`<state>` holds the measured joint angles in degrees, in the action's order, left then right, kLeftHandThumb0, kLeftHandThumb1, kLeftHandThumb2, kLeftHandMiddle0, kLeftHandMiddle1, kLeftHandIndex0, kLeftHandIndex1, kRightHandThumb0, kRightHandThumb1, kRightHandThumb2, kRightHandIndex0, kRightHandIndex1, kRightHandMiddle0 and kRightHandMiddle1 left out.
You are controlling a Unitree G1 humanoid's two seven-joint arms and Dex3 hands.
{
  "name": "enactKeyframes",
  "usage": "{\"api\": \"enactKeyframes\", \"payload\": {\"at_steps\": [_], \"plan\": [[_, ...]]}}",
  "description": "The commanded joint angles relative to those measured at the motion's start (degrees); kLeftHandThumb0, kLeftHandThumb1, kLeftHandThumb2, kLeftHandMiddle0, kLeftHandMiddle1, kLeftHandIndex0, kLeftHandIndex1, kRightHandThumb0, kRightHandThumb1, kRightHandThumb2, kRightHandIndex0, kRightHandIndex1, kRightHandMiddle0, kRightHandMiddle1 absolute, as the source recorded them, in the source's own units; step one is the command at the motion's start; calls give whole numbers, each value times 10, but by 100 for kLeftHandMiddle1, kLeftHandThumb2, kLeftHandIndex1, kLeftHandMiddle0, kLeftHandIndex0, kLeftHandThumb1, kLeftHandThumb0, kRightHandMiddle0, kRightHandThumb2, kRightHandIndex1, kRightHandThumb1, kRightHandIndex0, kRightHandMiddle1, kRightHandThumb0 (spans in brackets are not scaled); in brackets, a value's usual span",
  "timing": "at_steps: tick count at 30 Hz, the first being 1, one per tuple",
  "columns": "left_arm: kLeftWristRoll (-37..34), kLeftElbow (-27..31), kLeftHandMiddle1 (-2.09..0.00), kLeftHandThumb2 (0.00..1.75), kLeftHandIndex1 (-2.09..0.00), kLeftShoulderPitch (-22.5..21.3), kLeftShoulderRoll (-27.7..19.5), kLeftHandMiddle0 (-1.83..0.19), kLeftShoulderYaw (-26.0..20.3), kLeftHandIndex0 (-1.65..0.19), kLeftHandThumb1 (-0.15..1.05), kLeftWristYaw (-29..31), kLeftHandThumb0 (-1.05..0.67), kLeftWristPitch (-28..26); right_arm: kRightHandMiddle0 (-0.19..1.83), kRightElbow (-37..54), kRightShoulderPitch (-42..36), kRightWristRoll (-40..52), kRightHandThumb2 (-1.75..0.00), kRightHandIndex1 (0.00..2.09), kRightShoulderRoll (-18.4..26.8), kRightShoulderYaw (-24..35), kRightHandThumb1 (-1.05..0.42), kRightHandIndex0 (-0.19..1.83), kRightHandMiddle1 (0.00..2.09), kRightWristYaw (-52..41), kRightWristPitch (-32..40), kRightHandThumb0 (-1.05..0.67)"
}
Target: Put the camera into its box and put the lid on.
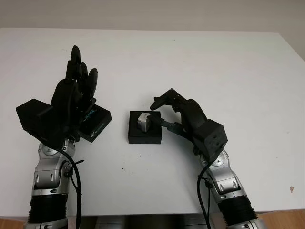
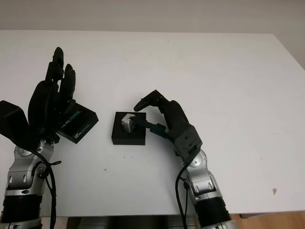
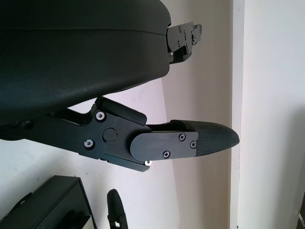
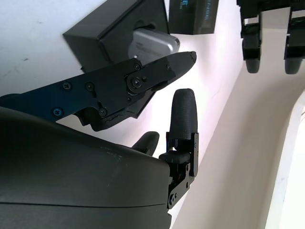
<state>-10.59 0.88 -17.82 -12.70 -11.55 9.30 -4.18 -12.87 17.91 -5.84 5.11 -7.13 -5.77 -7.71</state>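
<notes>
Already the camera [image 1: 143,121] sits in its box [image 1: 145,128] at frame centre, right hand [image 1: 164,112] open beside it. The stiff, light lid [image 1: 95,123] lies centre-left, under the open left hand [image 1: 76,90]; best gripped by its edges.

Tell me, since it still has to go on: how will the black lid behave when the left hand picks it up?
The lid looks like a shallow, flat-sided rigid shell, so probably stiff and light. Its smooth faces may slip between hard fingers. Lying tilted beside the open left hand, it could skid on the white table if pushed.
</notes>
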Motion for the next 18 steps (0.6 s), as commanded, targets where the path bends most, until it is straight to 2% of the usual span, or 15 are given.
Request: {"api": "enactKeyframes", "payload": {"at_steps": [1, 8, 11, 14, 16, 18], "plan": [[1, 7, 0, 44, 0, 2, -3, 19, 1, 19, 105, 2, -73, 4, 36, -3, 6, 3, -5, 93, -5, 3, -94, 5, 162, 0, 0, -47], [2, 9, 0, 44, 0, 2, -4, 19, 1, 19, 105, 1, -73, 2, 33, 4, 6, -22, -6, 92, 3, -11, -95, 2, 161, -6, 2, -48], [1, 10, 0, 44, 0, 3, -4, 19, 1, 19, 105, 1, -73, 0, 32, 31, 6, -45, -6, 89, 14, -20, -95, 2, 160, -16, 37, -49], [0, 10, 0, 43, 0, 4, -4, 19, 0, 19, 105, 2, -73, 0, 28, 85, 3, -82, -5, 71, 25, -30, -93, 9, 142, -14, 81, -53], [0, 10, 0, 43, 0, 4, -3, 19, 0, 19, 105, 2, -73, 0, 19, 126, 2, -110, -5, 59, 33, -39, -92, 11, 116, -15, 101, -61], [-1, 7, 0, 43, 0, 3, -3, 19, 0, 19, 105, 2, -73, 2, 16, 165, 3, -136, -5, 53, 41, -47, -92, 12, 102, -18, 119, -65]]}}
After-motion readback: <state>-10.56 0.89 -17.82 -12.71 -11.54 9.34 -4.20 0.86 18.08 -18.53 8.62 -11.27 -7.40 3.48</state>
